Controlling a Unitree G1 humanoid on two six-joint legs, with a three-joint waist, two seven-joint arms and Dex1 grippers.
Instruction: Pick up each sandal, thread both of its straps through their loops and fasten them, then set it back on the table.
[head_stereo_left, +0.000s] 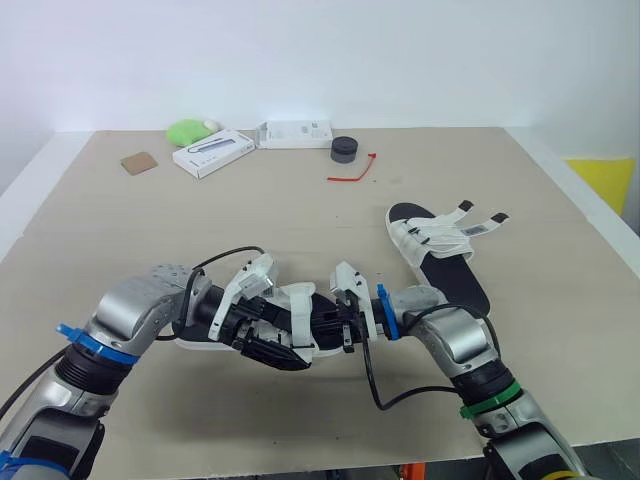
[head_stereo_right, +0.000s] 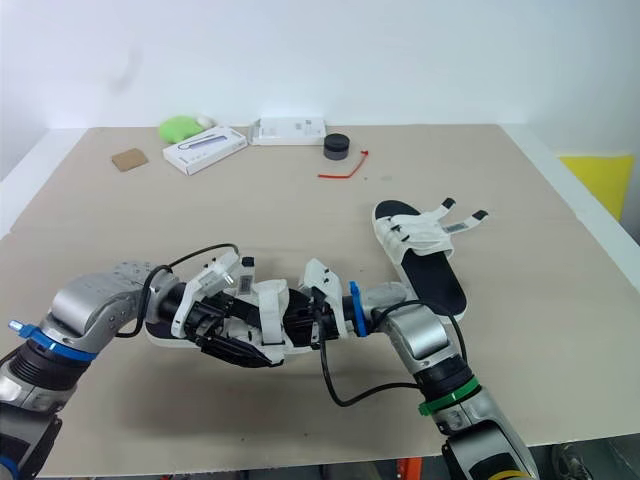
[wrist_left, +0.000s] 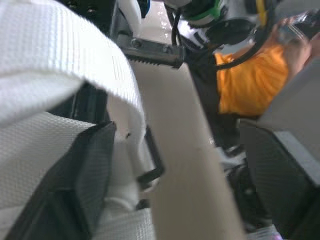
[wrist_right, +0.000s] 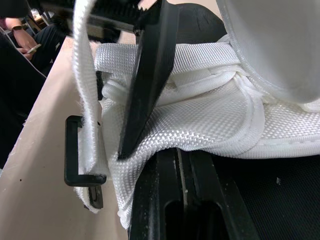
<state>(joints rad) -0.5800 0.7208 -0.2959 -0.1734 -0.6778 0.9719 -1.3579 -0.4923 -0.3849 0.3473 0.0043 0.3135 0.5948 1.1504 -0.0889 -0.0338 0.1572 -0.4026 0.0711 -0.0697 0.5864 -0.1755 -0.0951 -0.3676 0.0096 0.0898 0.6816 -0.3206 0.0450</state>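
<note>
The near sandal (head_stereo_left: 196, 346) lay between left tool (head_stereo_left: 275, 345) and right tool (head_stereo_left: 345, 325), both touching its white strap (wrist_right: 87, 75); only the right's grip could be told.

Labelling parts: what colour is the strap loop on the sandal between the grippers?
Black; the loop shows best in right wrist view.
</note>
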